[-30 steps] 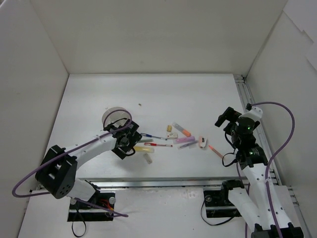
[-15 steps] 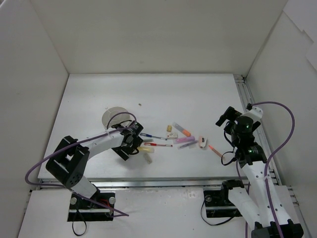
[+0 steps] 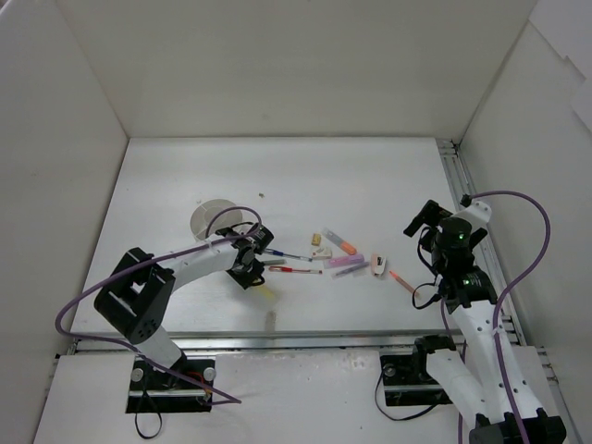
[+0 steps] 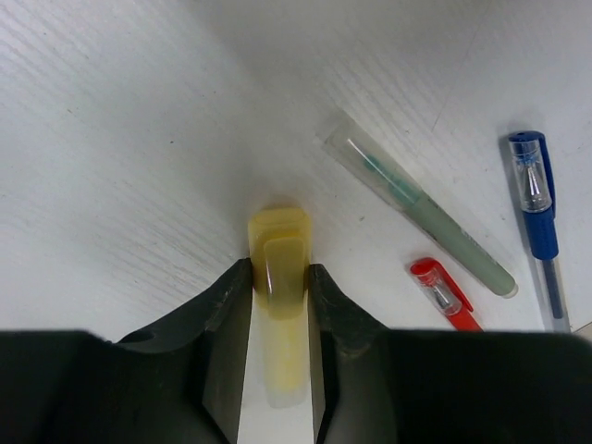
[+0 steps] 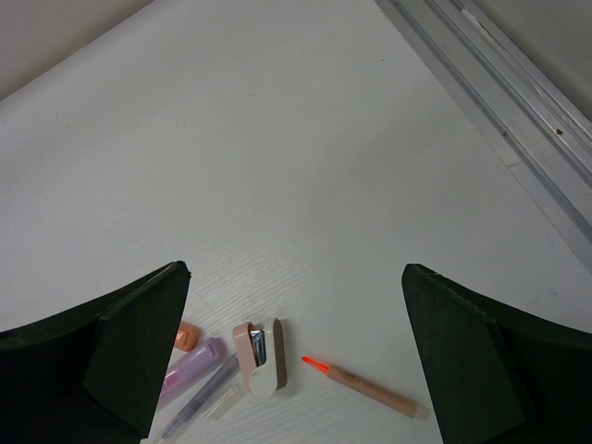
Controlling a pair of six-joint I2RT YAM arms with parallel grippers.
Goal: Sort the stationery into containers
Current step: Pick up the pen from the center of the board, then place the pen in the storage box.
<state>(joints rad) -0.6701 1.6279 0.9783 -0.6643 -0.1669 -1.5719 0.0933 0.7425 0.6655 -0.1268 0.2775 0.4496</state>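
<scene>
My left gripper [image 4: 280, 274] [image 3: 250, 262] is shut on a short yellow marker [image 4: 280, 242] that lies on the table, its cap poking out ahead of the fingertips. Beside it lie a clear green pen [image 4: 416, 205], a red pen [image 4: 444, 294] [image 3: 294, 270] and a blue pen [image 4: 539, 217] [image 3: 287, 254]. The round white cup [image 3: 209, 218] stands just behind the left arm. My right gripper [image 5: 294, 273] [image 3: 418, 222] hangs open above the table with nothing between its fingers. Below it lie a pink-and-white block [image 5: 262, 359] [image 3: 376, 265] and an orange marker [image 5: 370, 386] [image 3: 402, 282].
At mid-table lie an orange-capped marker [image 3: 344, 245], a purple marker [image 3: 344, 264] [image 5: 190, 368] and small cream blocks [image 3: 319, 245]. White walls close in the table on three sides. An aluminium rail [image 5: 499, 88] [image 3: 462, 199] runs along the right edge.
The left gripper has moved a little down onto the yellow marker and its jaws have closed on it. The right arm has not moved.
</scene>
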